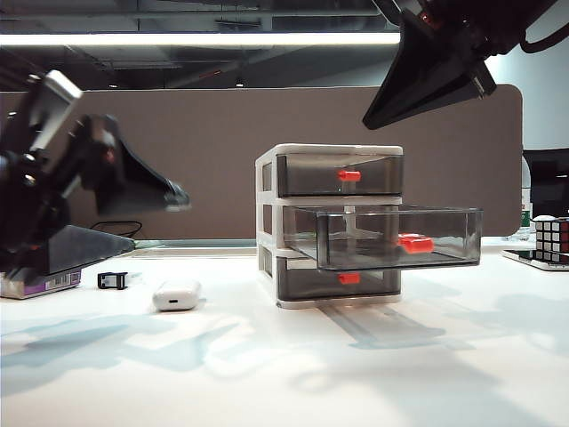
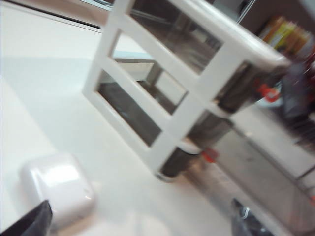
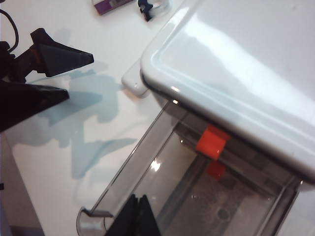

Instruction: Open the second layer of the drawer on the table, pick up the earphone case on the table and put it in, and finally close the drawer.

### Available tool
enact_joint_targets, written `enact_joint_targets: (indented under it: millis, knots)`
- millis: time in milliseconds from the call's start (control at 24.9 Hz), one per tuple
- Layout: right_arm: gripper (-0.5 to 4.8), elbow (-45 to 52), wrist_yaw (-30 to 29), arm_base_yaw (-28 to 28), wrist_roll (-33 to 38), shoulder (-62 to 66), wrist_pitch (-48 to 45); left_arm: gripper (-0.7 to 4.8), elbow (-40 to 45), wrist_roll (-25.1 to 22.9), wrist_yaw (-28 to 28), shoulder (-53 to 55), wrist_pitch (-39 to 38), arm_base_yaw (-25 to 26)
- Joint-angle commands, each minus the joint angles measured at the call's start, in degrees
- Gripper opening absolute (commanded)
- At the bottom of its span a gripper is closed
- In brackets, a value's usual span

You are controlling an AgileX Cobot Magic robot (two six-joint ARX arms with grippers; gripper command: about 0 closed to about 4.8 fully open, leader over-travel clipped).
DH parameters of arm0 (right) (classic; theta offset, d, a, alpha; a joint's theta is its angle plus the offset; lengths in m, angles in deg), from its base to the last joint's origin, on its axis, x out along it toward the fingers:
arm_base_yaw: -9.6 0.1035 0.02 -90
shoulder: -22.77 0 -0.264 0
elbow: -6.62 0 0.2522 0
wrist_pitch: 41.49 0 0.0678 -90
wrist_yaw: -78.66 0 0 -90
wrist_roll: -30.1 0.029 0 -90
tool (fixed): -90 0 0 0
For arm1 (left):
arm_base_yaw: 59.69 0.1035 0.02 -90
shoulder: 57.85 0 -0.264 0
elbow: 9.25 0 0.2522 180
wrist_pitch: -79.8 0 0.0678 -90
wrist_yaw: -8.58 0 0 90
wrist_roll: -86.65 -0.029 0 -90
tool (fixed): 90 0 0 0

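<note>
White and shiny, the earphone case (image 1: pixel 177 294) lies flat on the table (image 1: pixel 284 374), to the left of the drawer (image 1: pixel 330 226) and well apart from it. A small black clip (image 1: pixel 112 281) sits just beside it, and a purple-and-white box (image 1: pixel 40 284) is farther left.

The second layer of the drawer (image 1: pixel 391 238) is already pulled out, and it looks empty.

The left gripper (image 1: pixel 133 220) hangs in the air above and to the left of the case, with its two fingers spread wide and nothing in them. It should come down and to the right with one finger on each side of the case, then squeeze softly, because the case is smooth and could slip.

The right gripper (image 3: pixel 134 216) is high above the drawer, fingers pressed together and holding nothing. It is best kept up there, out of the way.
</note>
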Motion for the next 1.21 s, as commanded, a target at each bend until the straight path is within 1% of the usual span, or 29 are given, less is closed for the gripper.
enact_joint_targets:
  millis: [40,80,121,161,241,321,442,562,723,924,1205]
  knots:
    - [-0.04,-0.22,-0.52,0.11,-0.28,0.68,-2.43,4.79,-4.35,-9.60,-0.68,-0.20,-10.58,-0.11]
    - [-0.04,-0.22,-1.07,0.13,-0.26,1.51,-2.78,4.79,-6.56,-12.26,-0.61,-0.20,-15.23,-0.13]
    - [-0.04,-0.24,-1.33,0.15,-0.24,2.16,-2.78,4.79,-7.48,-13.49,-0.09,-0.20,-17.27,-0.11]
    - [-0.04,-0.24,-1.97,0.15,-0.24,3.17,-2.71,4.79,-8.35,-15.65,1.81,-0.20,-19.56,-0.11]
    - [-0.04,-0.24,-2.32,0.15,-0.24,4.74,-3.39,4.79,-8.70,-18.03,5.09,-0.20,-21.55,-0.09]
    - [-0.04,-0.24,-2.60,0.15,-0.11,6.51,-5.38,4.79,-8.72,-20.04,6.03,-0.02,-21.97,0.07]
    - [-0.04,-0.35,-3.67,0.15,1.27,8.68,-9.05,4.79,-8.94,-20.35,8.98,0.11,-21.97,0.28]
    - [-0.04,-0.59,-5.18,0.55,3.06,10.58,-12.94,4.79,-10.78,-21.40,8.74,1.81,-24.96,0.63]
    - [-0.04,-0.68,-5.66,2.08,3.32,12.20,-18.38,4.79,-12.11,-21.38,8.35,4.85,-24.79,0.63]
    - [-0.04,-0.70,-5.62,3.69,5.92,13.77,-24.72,4.79,-13.49,-21.16,8.35,8.15,-24.00,0.68]
    - [-0.04,-2.23,-5.81,3.76,7.26,16.70,-28.65,4.79,-17.84,-16.83,8.41,12.92,-23.87,0.61]
